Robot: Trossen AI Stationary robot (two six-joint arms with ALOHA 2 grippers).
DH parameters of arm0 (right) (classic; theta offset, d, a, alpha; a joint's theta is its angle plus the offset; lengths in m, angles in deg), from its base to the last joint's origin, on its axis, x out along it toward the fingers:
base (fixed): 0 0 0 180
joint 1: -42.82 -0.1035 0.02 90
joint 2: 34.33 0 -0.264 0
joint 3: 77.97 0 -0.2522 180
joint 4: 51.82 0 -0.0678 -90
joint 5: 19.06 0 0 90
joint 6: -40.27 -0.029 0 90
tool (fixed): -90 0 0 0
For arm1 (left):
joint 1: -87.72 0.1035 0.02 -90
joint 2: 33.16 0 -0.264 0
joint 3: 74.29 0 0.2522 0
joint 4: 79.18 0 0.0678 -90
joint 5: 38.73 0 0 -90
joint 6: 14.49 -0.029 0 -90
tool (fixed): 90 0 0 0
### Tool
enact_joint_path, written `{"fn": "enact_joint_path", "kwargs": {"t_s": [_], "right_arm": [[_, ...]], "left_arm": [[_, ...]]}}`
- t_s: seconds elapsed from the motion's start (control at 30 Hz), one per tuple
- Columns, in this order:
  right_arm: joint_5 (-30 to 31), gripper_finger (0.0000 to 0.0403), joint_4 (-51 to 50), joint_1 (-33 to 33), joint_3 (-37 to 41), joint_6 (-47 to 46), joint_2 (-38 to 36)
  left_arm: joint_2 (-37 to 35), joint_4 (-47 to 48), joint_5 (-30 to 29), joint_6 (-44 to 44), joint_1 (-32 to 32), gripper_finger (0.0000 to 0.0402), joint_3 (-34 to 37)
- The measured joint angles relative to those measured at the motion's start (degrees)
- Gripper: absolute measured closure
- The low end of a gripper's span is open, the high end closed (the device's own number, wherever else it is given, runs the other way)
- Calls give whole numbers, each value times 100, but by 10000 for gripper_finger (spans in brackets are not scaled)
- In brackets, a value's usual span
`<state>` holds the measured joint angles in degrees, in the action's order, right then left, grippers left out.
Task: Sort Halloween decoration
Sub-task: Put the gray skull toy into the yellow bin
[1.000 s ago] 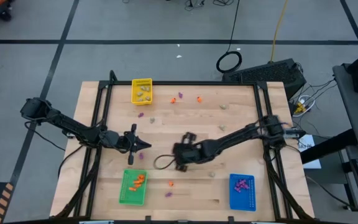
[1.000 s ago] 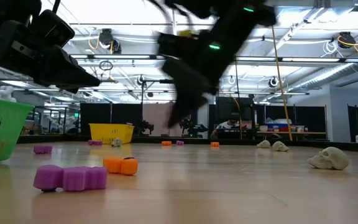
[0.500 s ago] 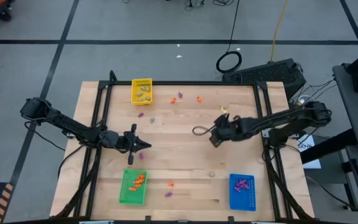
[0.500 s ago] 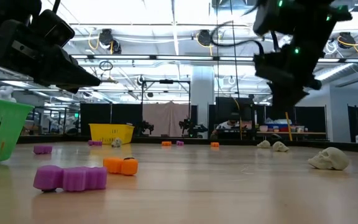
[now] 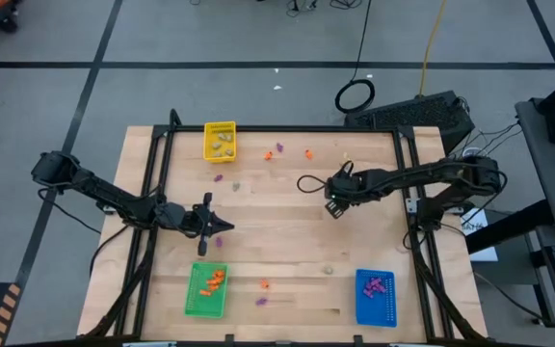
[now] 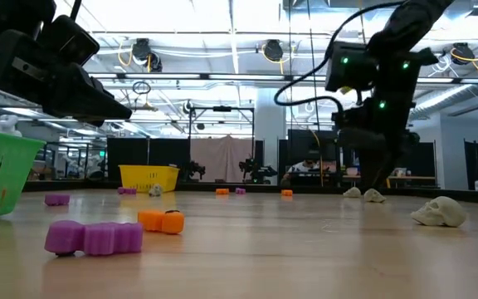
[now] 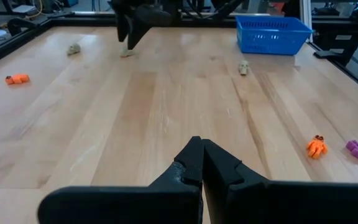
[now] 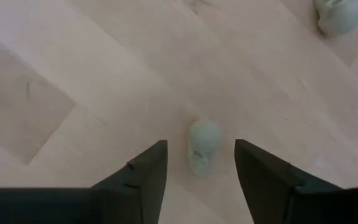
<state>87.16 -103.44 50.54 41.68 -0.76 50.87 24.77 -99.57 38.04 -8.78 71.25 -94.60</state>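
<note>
Sorting is partly done: the trays hold some pieces, several lie loose. The right gripper [image 8: 197, 163], fingers spread, hovers over a beige skull [image 8: 204, 144] at frame centre; the left gripper [image 7: 202, 163] waits closed, mid-left

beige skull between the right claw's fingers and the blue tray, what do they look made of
The beige skull looks like moulded matte plastic or rubber: smooth, rounded, no shine. The blue tray looks like rigid plastic, with thin perforated walls and an even colour. The right claw is open around the skull.
</note>
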Motion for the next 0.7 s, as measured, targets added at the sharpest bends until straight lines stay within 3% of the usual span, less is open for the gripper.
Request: {"fn": "enact_joint_path", "kwargs": {"t_s": [0.2,0.7], "right_arm": [[-101,252,41,264,0,139,270],[-719,361,529,471,-28,777,555]], "left_arm": [[0,33,123,4,-7,398,0],[0,85,219,63,-7,398,-2]]}}
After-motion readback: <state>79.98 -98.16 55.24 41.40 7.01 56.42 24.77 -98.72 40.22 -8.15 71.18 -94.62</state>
